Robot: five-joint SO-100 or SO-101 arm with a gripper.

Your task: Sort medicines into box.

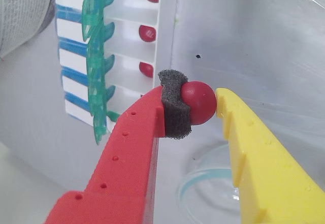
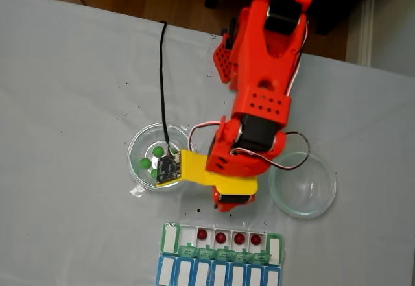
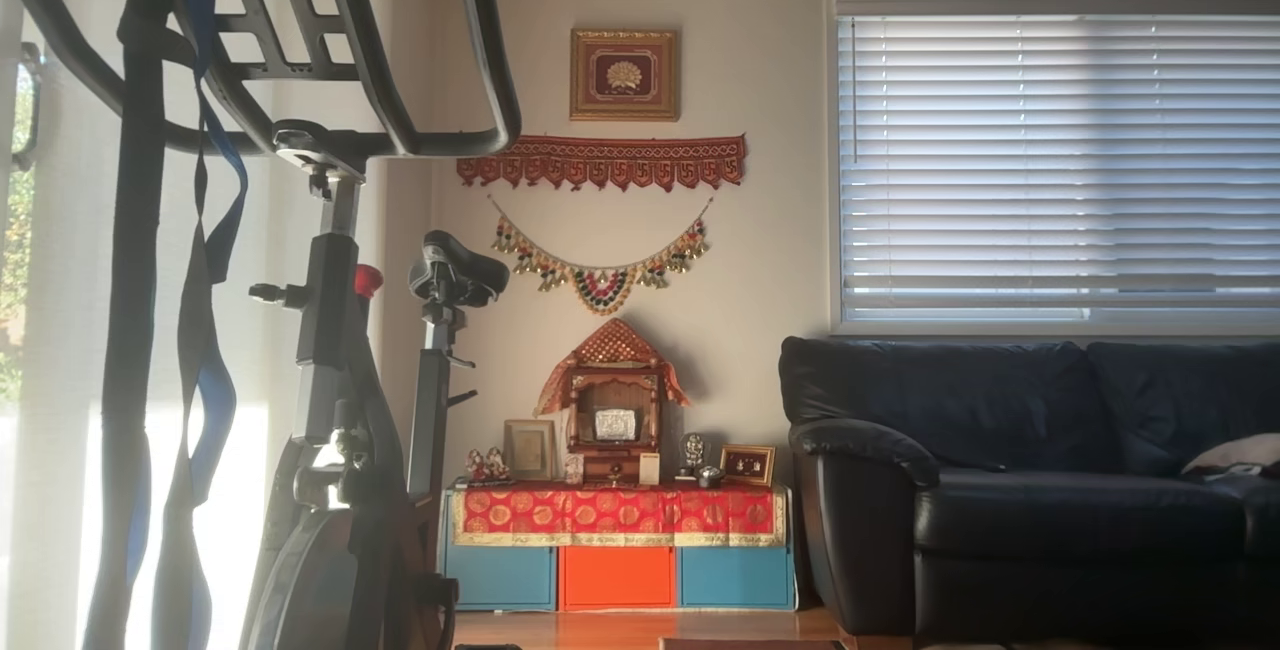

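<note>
In the wrist view our gripper pinches 1 dark red pill between a foam pad and a bare yellow finger, just right of the box. The round pill could squirt off the hard finger and miss the compartments holding 4 red pills.

In the fixed view, the arm hides the gripper's fingertips, and the bottom edge cuts off the box's blue row. In the wrist view, the edges cut off the box and the dish.
</note>
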